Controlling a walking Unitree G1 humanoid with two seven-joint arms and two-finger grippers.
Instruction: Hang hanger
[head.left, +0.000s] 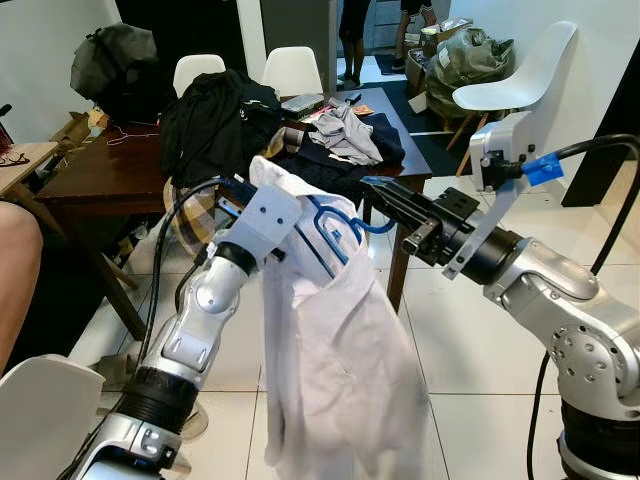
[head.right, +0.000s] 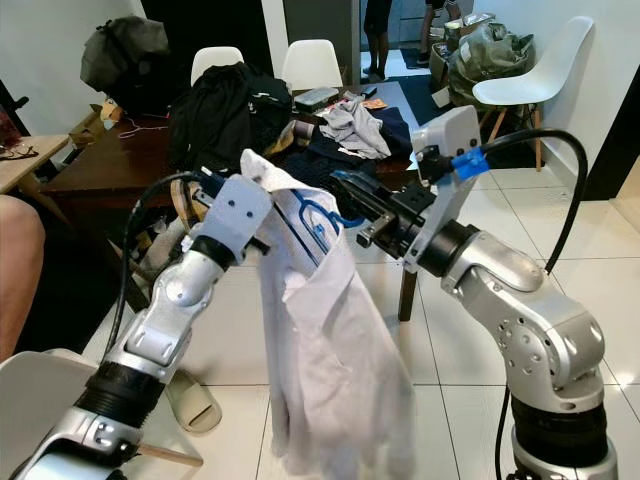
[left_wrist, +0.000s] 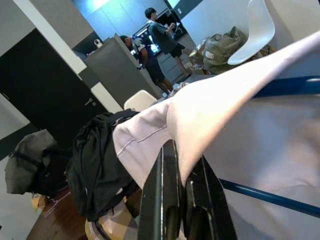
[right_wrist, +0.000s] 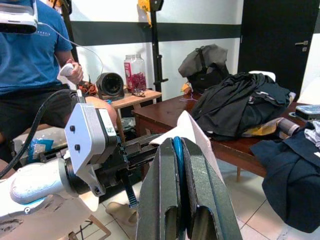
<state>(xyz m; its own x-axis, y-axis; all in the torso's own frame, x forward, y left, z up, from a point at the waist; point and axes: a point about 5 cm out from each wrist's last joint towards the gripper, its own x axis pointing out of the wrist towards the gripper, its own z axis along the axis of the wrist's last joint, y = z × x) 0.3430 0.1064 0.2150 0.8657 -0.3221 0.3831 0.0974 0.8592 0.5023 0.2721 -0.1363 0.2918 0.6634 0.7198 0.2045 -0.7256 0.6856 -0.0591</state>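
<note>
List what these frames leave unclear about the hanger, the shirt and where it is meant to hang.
- Blue hanger: mostly under the white shirt; eye views show just part of the frame and the hook end, pinched in the right gripper.
- Shirt hem: cut off by the eye views' bottom edge.
- Left gripper: shut on shirt fabric; whether the hanger is pinched too is hidden by cloth.
- Rail or rod: none can be made out.

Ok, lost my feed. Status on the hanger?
Right gripper shut on blue hanger hook. Left gripper shut on white shirt shoulder. Cluttered table ahead.
</note>
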